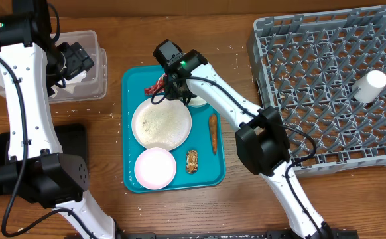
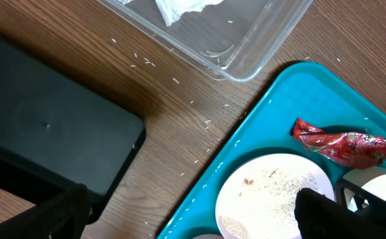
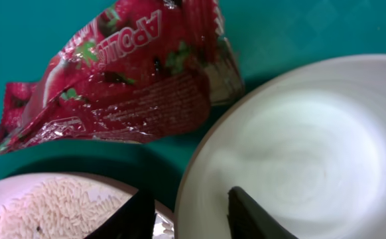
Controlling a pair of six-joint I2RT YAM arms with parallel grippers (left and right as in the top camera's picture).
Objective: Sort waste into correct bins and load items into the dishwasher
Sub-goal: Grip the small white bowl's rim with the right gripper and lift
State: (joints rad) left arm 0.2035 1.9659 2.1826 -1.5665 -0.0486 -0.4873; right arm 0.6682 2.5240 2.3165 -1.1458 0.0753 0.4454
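1. The white bowl [image 3: 299, 159] is sitting at the far side of the tray [image 1: 130, 99]. The right gripper [image 3: 190, 202] is straddling its rim with its jaws apart.
2. The wrapper [image 1: 156, 86], plate [image 1: 161, 124] and pink bowl [image 1: 155, 167] are waiting there too.
3. Only a cup [image 1: 369, 86] is standing in the rack [image 1: 325, 79]. The left gripper [image 1: 83, 61] is hovering released by the clear bin [image 1: 93, 89].

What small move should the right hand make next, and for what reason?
Probably it should lower a little and close on the rim of the white bowl. In the right wrist view the right hand is open, and the rim seems to pass between its fingers, one over the inside of the bowl and one outside. The red wrapper lies beside the bowl, not gripped.
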